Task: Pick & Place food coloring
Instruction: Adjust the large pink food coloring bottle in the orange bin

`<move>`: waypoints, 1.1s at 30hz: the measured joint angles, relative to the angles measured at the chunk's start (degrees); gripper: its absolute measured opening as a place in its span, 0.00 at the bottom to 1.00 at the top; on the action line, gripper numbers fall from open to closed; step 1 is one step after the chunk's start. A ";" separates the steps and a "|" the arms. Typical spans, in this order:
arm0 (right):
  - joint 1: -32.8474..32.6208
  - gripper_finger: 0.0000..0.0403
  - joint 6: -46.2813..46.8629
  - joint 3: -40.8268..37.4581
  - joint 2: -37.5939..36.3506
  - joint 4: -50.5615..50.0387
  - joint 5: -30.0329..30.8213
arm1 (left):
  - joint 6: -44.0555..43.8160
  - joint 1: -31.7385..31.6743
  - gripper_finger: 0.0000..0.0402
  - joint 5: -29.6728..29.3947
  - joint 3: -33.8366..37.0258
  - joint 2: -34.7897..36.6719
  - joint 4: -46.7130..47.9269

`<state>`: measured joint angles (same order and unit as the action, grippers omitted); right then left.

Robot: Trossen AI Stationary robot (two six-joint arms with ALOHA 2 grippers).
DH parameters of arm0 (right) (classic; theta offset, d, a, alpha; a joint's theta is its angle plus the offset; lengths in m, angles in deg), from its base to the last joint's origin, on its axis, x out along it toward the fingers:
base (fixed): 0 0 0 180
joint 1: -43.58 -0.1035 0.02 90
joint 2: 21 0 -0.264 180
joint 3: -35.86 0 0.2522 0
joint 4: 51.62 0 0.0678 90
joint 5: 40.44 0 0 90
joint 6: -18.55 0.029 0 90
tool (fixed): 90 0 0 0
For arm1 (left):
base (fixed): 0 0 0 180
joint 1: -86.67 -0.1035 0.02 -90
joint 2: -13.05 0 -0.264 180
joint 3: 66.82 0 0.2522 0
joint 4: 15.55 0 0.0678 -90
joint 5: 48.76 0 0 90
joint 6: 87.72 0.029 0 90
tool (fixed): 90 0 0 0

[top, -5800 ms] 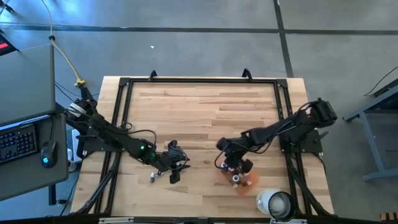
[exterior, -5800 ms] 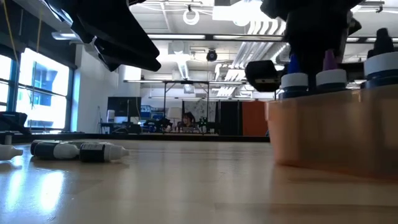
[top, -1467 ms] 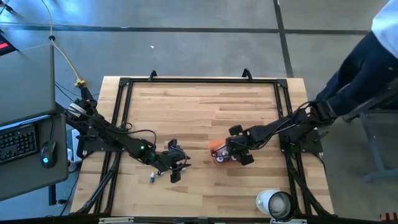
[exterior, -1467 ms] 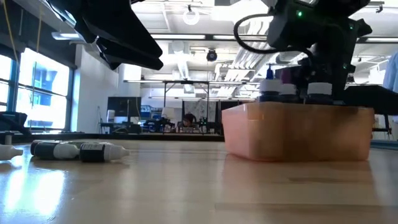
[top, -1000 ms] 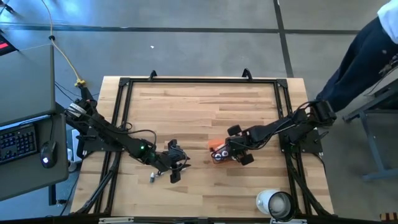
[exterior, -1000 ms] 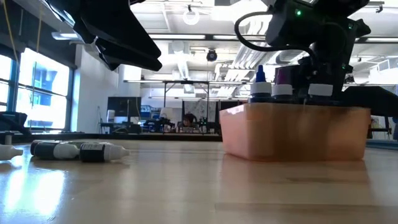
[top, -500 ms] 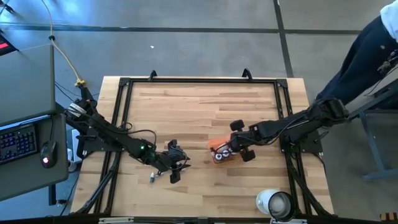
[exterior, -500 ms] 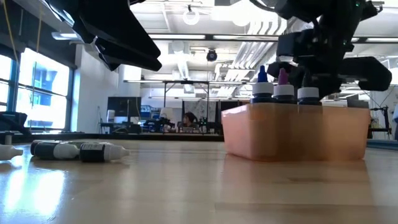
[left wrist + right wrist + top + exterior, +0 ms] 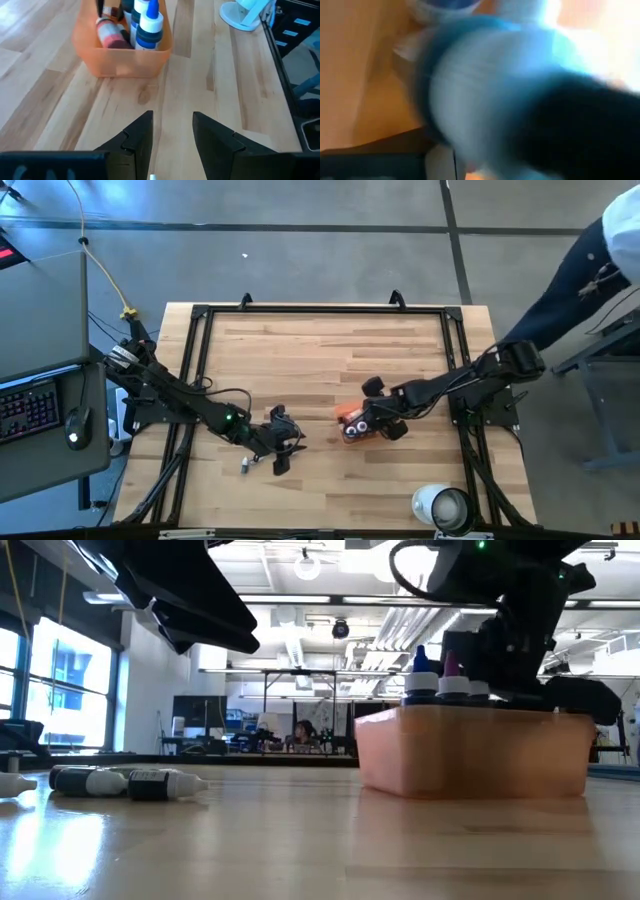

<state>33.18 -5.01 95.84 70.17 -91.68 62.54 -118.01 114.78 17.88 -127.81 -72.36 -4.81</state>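
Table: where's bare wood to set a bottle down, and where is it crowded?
Free: the far half of the table, up to the black frame, and the near strip between the left gripper and the white cup. Crowded: around the orange tray under the right gripper, and the loose bottles by the left gripper.

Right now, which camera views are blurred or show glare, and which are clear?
Right wrist view: fully smeared, a bottle fills it. Low view: bright window glare, a sheen on the table. High and left wrist views: clear, the orange tray is sharp.
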 joint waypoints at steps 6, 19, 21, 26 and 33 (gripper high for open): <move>0.02 0.34 0.14 0.06 2.61 0.03 -2.34 | 0.00 0.01 0.34 0.38 0.00 0.00 0.11; 0.99 0.09 2.56 -0.30 0.81 0.58 -3.61 | 0.00 0.00 0.34 0.44 0.00 0.00 0.15; 1.01 0.09 2.50 -0.35 -0.14 0.55 -3.09 | 0.00 0.00 0.34 0.44 0.00 0.00 0.13; 0.96 0.11 2.46 -0.37 -2.45 -0.10 -0.92 | 0.00 0.00 0.34 0.44 0.00 0.00 0.13; 0.92 0.09 2.46 -0.35 -5.14 -1.23 -0.22 | 0.00 0.00 0.34 0.44 0.02 0.00 0.11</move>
<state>34.10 -2.55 95.49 65.03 -92.91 62.32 -118.01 114.79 18.33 -127.79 -72.36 -4.70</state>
